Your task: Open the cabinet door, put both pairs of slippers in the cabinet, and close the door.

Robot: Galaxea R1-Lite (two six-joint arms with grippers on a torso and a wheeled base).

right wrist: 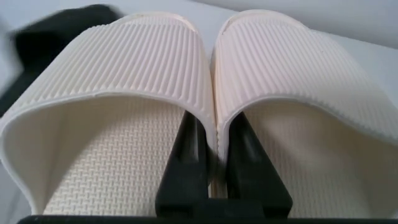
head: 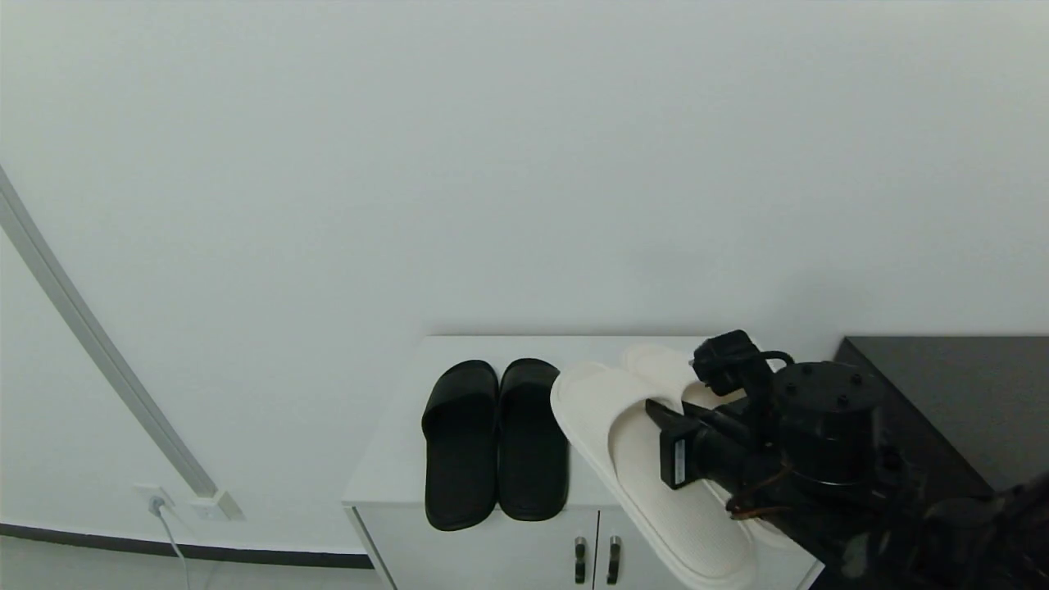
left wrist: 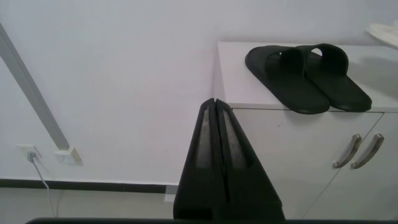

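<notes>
A pair of black slippers (head: 496, 442) (left wrist: 308, 78) lies side by side on the white cabinet's top (head: 385, 467), toes toward the wall. To their right is the white pair (head: 647, 475) (right wrist: 124, 74), angled, with the heels reaching out past the cabinet's front edge. My right gripper (head: 660, 418) (right wrist: 214, 124) is shut on the white pair, pinching the two inner strap walls together, one finger inside each slipper. My left gripper (left wrist: 214, 102) is shut and holds nothing, off the cabinet's left front corner. Both cabinet doors (left wrist: 292, 155) are shut, with their handles (head: 597, 560) (left wrist: 359, 151) side by side.
A black surface (head: 942, 393) adjoins the cabinet on the right. The white wall stands right behind the cabinet. On the left wall are a slanted grey conduit (head: 82, 328) and a socket with a plugged cable (head: 156, 498) near the floor.
</notes>
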